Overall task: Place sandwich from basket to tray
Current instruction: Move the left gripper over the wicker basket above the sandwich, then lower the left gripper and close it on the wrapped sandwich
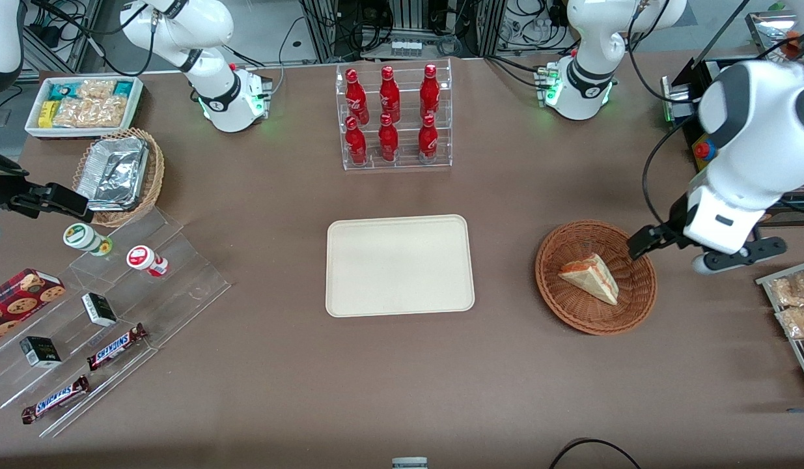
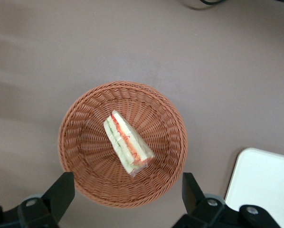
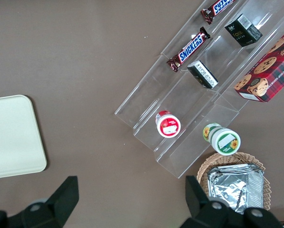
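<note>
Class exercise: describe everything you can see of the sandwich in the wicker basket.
The sandwich is a small triangular wedge of pale bread with red and green filling layers, in clear wrap. It lies on its side in the basket, touching only the weave. The gripper hovers above, jaws open, not touching it.

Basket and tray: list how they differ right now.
The basket is round, reddish-brown woven wicker; the tray is a flat cream rectangle. The basket holds the sandwich; the tray holds nothing. The gripper hovers open above the basket, not the tray. Both sit on the table.
</note>
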### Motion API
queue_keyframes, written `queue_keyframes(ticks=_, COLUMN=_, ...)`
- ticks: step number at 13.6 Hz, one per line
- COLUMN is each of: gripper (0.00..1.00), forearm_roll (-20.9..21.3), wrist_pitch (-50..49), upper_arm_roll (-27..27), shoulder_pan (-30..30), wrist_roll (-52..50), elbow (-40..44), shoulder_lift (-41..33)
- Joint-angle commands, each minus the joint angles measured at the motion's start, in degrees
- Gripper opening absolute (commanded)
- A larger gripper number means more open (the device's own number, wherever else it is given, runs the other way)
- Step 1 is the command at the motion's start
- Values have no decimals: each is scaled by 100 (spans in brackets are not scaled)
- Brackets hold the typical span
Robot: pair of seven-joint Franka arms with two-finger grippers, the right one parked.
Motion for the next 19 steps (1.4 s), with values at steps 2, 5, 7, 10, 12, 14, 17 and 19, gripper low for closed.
queue_keyframes(ticks=2, gripper=100, forearm_roll=13, wrist_pitch=733, upper_arm_roll=19, shoulder_pan=3, wrist_roll=-772, elbow=-700, shoulder_lift=-65)
queue_keyframes(ticks=5, gripper=100, forearm_roll=13, wrist_pitch=908, upper_arm_roll=19, shoulder_pan=12, wrist_roll=-1439, elbow=-797, shoulder_lift=93)
queue_keyframes(ticks=7, gripper=100, forearm_roll=13, wrist_pitch=1434, upper_arm_roll=10, shoulder_pan=-14, wrist_roll=-1634, elbow=-1200, shoulder_lift=76)
queue_keyframes(ticks=10, gripper=100, forearm_roll=13, wrist_pitch=1910, upper_arm_roll=1, shoulder_pan=-14, wrist_roll=-1915, elbow=-1702, shoulder_lift=67)
queue_keyframes(ticks=12, gripper=100, forearm_roll=13, wrist_pitch=1955, upper_arm_roll=1, shoulder_pan=-14, wrist_roll=-2195, elbow=-1782, shoulder_lift=102)
queue_keyframes(ticks=14, gripper=100, forearm_roll=4, wrist_pitch=1964, upper_arm_roll=-16, shoulder_pan=-14, wrist_roll=-2424, elbow=-1826, shoulder_lift=154)
queue_keyframes(ticks=17, gripper=100, forearm_roll=-4, wrist_pitch=2077, upper_arm_roll=-16, shoulder_pan=-14, wrist_roll=-2740, elbow=-1879, shoulder_lift=216)
queue_keyframes(ticks=19, gripper=100, forearm_roll=-4, wrist_pitch=2332, upper_arm_roll=-86, shoulder_pan=-23, wrist_roll=-2847, elbow=-1967, shoulder_lift=338)
